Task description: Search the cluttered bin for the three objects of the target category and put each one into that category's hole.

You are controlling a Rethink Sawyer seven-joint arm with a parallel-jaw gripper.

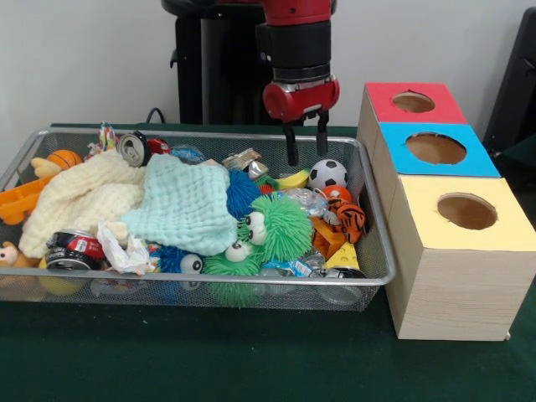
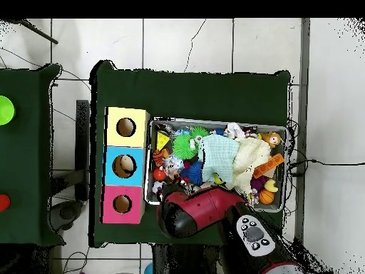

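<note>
Bin [image 1: 368, 251] of wire mesh, rectangular, stood on the green tabletop [image 1: 251, 360], filled with mixed toys and cloths. Along its near wall lay a crushed red can [image 1: 71, 249], a crumpled white wrapper [image 1: 124, 251] and a green fuzzy toy with bulging eyes [image 1: 272, 230]. Behind these a pale mint cloth [image 1: 186, 205] overlapped a cream cloth [image 1: 84, 197]; a blue fuzzy ball [image 1: 243, 193] showed between the mint cloth and the green toy. Toward the right end sat a tiger-striped toy [image 1: 347, 219] and, beyond it, a small soccer ball [image 1: 327, 174]. An orange plastic piece [image 1: 21, 201] and a small basketball [image 1: 64, 158] occupied the far left corner.

Just beside the bin's right end stood three wooden boxes in a row, each with a round hole on top: yellow box [image 1: 469, 213] nearest, blue box [image 1: 435, 149] in the middle, red box [image 1: 412, 102] farthest.

Hand [image 1: 306, 144] hung above the bin's far right area, its two dark fingers [image 1: 292, 146] parted and holding nothing, tips close to the soccer ball.
</note>
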